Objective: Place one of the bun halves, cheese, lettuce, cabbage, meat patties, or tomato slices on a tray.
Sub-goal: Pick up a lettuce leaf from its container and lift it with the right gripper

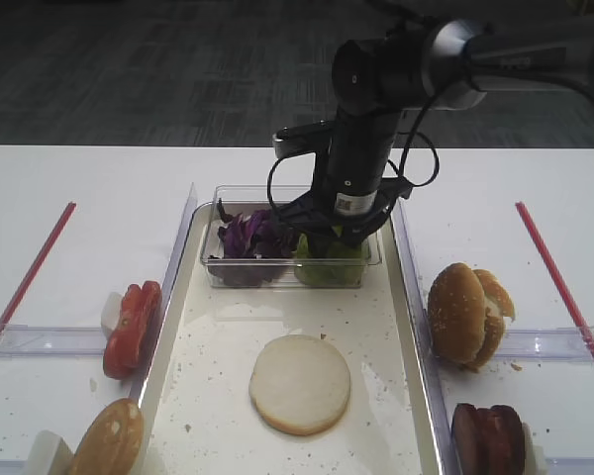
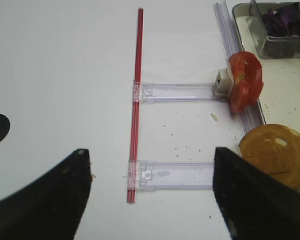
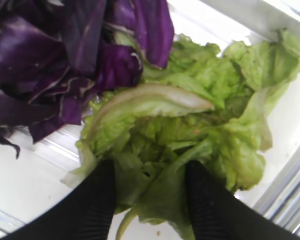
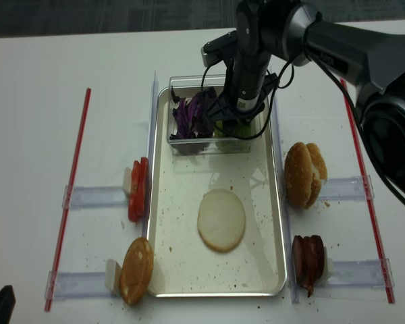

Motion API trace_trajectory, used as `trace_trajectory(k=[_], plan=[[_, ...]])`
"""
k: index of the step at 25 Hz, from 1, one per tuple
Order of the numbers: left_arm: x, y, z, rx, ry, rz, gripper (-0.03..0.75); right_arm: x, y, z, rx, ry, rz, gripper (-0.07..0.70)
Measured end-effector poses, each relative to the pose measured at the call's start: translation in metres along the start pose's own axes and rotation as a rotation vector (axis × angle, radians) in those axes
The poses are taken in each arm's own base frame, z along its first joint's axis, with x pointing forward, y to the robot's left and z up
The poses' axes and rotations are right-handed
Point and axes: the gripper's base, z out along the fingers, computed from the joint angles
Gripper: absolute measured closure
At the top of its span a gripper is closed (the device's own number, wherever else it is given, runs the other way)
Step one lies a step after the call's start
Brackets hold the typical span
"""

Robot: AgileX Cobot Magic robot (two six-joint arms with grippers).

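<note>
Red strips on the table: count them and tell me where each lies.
2. One red strip runs along the table's left side, outside the tomato slices. The other runs along the right side, beyond the buns.

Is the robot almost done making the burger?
Just starting. One bun half already lies flat on the tray. The right hand is down in the lettuce, fingers either side of the leaves. Nothing is lifted yet; the lettuce is not yet on the tray.
</note>
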Motion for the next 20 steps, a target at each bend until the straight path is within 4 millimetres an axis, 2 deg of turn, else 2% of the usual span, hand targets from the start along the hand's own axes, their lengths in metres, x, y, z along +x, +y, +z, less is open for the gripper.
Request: trace_trajectory(k=[4, 12, 16, 20], plan=[[0.000, 0.000, 0.000, 0.000, 0.000, 0.000, 0.242, 0.000, 0.000, 0.000, 0.005, 0.000, -0.004, 0.285], [0.000, 0.000, 0.000, 0.000, 0.000, 0.000, 0.242, 0.000, -0.003, 0.000, 0.028, 0.002, -0.021, 0.484], [0.000, 0.000, 0.000, 0.000, 0.000, 0.000, 0.242, -0.001, -0.002, -0.002, 0.030, 0.001, -0.023, 0.541], [0.000, 0.000, 0.000, 0.000, 0.000, 0.000, 0.242, -0.008, -0.001, -0.012, 0.030, -0.023, -0.030, 0.582]])
